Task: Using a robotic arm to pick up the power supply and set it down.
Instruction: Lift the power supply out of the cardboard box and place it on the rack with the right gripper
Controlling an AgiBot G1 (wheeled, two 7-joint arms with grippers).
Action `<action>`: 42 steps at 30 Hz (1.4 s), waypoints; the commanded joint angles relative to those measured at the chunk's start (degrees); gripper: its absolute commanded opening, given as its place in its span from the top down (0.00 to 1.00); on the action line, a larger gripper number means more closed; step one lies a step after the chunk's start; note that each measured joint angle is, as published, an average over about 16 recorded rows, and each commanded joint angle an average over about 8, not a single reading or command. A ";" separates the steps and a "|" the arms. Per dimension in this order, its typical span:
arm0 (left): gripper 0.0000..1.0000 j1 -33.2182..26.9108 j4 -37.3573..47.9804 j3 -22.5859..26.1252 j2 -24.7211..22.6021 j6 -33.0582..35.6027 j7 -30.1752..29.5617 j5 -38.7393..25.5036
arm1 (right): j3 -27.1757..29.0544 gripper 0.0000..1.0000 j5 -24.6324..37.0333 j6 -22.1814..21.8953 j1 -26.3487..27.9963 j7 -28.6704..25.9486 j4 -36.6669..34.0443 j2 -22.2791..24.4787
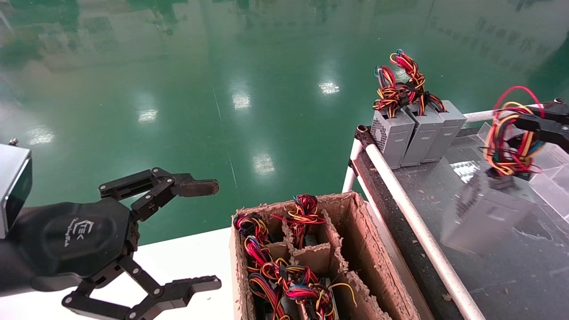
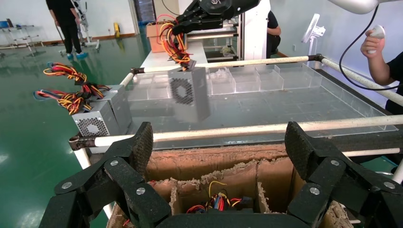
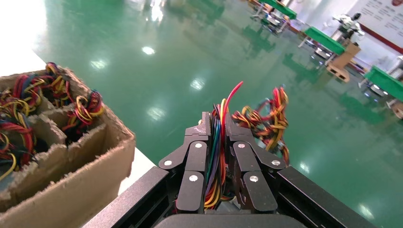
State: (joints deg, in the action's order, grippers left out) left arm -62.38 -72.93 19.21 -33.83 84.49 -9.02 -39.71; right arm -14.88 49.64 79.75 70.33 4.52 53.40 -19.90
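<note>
Our right gripper [image 1: 529, 129] is clamped on the wire bundle of the grey perforated metal power supply [image 1: 484, 213]. The box hangs long axis vertical directly beneath it, above the dark glass-topped table [image 1: 511, 275]. Our left gripper [image 1: 195, 235] idles wide open, empty, well apart beside the cardboard box [image 1: 355, 231].

Right gripper [image 1: 531, 122] carries power supply [image 1: 484, 213] above bare dark tabletop [image 1: 511, 275]. Three parked supplies [image 1: 418, 133] stand beyond it; clear acrylic bins [image 1: 553, 178] crowd just beside.

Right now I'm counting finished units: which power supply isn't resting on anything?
The power supply dangling by its wires from the right gripper; the three others stand on the table's corner.
</note>
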 commanded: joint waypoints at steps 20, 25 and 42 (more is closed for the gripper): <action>0.00 -0.01 0.00 0.03 0.01 -0.01 0.01 0.02 | -5.52 1.00 8.65 0.23 7.48 3.00 -10.21 -10.44; 0.00 -0.01 0.00 0.03 0.01 -0.01 0.02 0.02 | -7.45 1.00 12.20 -0.18 13.20 4.38 -15.56 -15.10; 0.00 -0.01 0.00 0.05 0.02 -0.02 0.03 0.04 | -12.70 1.00 21.74 -3.21 28.36 13.30 -36.91 -27.95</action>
State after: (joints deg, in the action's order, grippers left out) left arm -62.39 -72.93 19.26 -33.81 84.46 -8.99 -39.67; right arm -27.43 71.13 76.43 98.35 17.87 16.89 -47.64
